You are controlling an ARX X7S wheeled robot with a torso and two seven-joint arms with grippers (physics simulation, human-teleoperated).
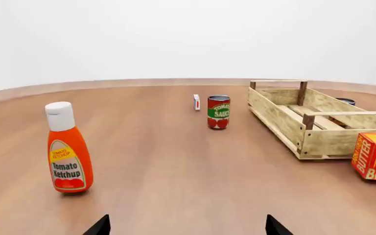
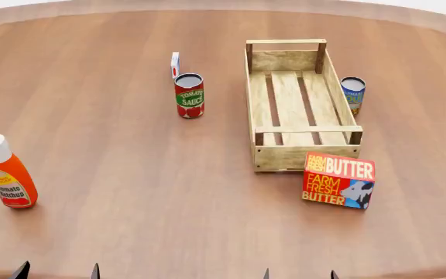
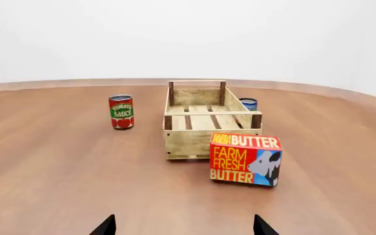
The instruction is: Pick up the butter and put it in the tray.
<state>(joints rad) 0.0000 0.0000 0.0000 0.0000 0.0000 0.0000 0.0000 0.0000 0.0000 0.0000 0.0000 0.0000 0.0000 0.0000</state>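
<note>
Right gripper (image 3: 183,229) sits low at the table's near edge, fingertips spread wide and holding nothing; the left gripper (image 1: 186,229) is parted and empty too. Straight ahead of the right one, slightly to its right, stands the butter (image 3: 246,158), a glossy red-orange cardboard box, long side lying crosswise to the approach (so the right arm looks the nearer pick). Just behind it, almost touching, the tray (image 2: 255,103): pale slatted wood, dark corner posts, running lengthwise away, nothing inside.

Butter (image 1: 375,156) cropped; blue can (image 3: 248,104) half-hidden.
</note>
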